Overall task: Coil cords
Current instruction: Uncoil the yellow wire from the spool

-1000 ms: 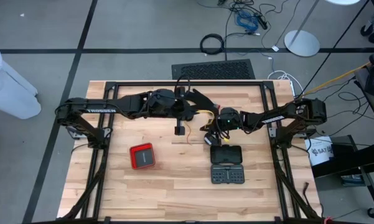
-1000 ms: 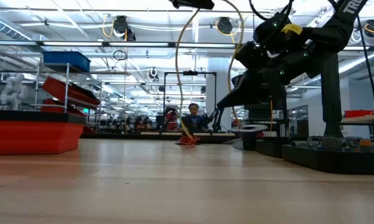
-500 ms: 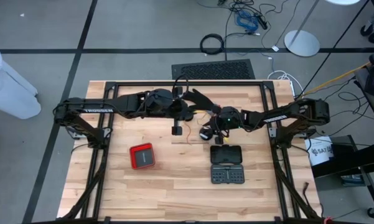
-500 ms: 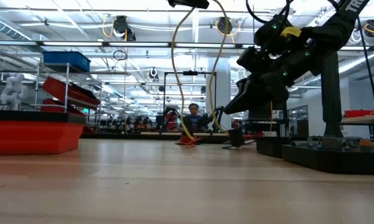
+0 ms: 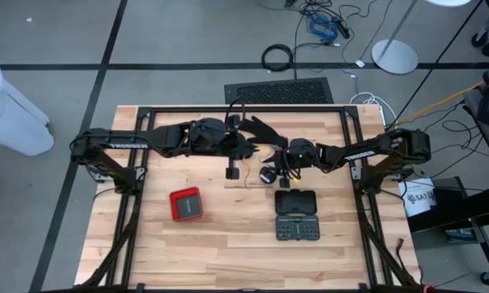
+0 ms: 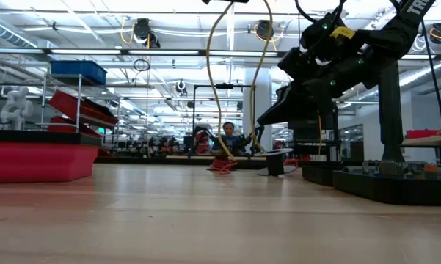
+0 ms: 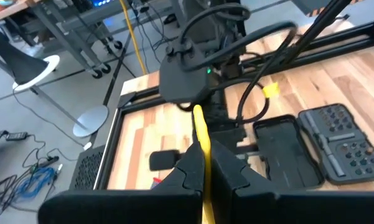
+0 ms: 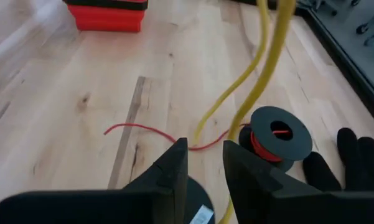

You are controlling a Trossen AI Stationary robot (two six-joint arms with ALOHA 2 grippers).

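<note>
Since a second ago the right gripper (image 8: 206, 148) has opened: its jaws, then closed, now stand spread, and the black spool (image 8: 279, 140) of red wire still rests on the table (image 5: 220, 244). Taking the open black case (image 5: 297, 214) as the landmark, the red box (image 5: 185, 203) lies well to its left, untouched. The left gripper (image 7: 204, 146) hangs raised to the far left of the case, its arm stretched in from the left side of the table, its fingers pressed together on the yellow cord (image 7: 199, 124). That cord drops from it in a long loose loop towards the table. The spool sits well beyond the case's far left corner, with its thin red tail (image 8: 137, 129) trailing loose across the boards away from the case. The right gripper hovers low over the bare wood beyond the case, just beside another spool and holding nothing, though the yellow cord runs close past its fingers. A black glove (image 8: 355, 158) lies near the spool of red wire. The coiling looks only partly done: most of the red wire sits on the spool, but its tail still wants winding, and the yellow cord is not coiled at all.
</note>
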